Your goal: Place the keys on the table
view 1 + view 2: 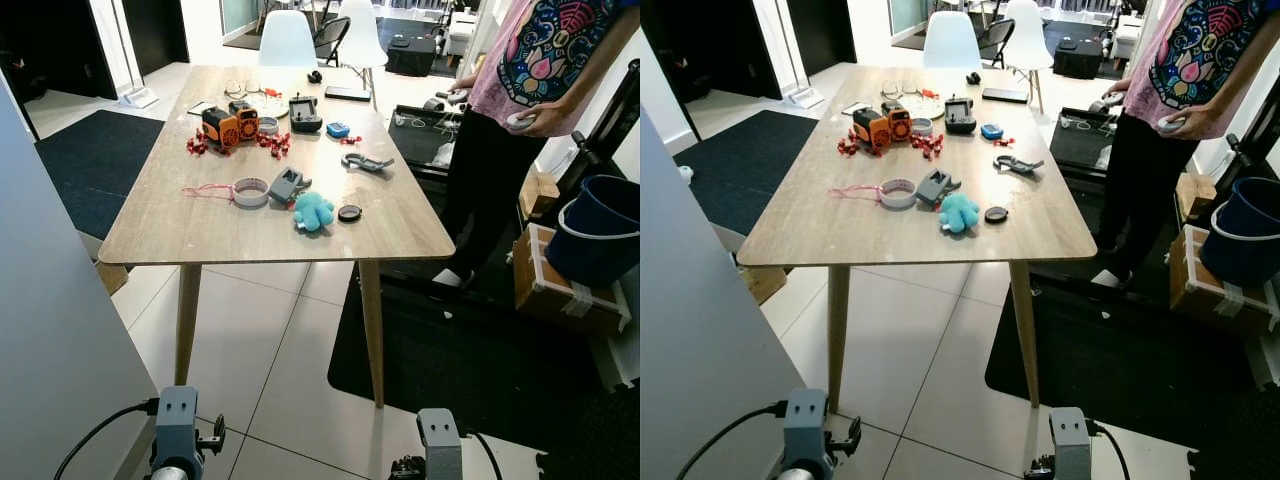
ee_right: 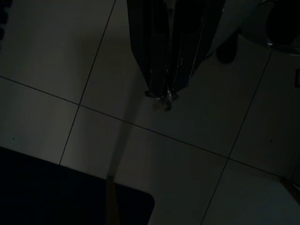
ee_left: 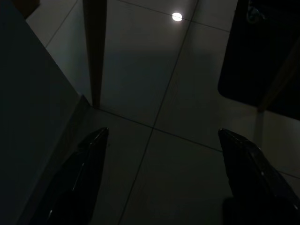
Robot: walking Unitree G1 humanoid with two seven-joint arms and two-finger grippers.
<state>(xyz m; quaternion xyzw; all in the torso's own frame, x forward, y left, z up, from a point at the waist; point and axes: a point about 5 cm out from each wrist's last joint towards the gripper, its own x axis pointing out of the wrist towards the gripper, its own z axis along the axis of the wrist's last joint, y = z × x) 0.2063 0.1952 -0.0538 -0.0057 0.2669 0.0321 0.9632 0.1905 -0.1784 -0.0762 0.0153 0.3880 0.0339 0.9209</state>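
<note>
Table [image 1: 200, 235]: a long wooden top stands ahead of the robot, its near edge bare, clutter gathered toward the middle and far end.
Person [image 1: 545, 70]: stands at the table's right side, holding a small controller.
Clutter: an orange toy [image 1: 229, 124], a tape roll [image 1: 250, 191] and a blue plush [image 1: 313, 210] sit apart on the wood.
Left gripper [image 3: 159, 173]: hangs low over floor tiles beside a table leg, fingers spread wide, nothing between them.
Right gripper [image 2: 164, 91]: also low over the tiles, fingers pressed together on a small glinting object at their tips, seemingly the keys [image 2: 164, 97], though the wrist view is too dark to be sure.
Step in hand: carrying, judged from the lowered arms; delivery not yet begun.
Next move: likely lifting the right arm over the bare near edge before letting go.
</note>
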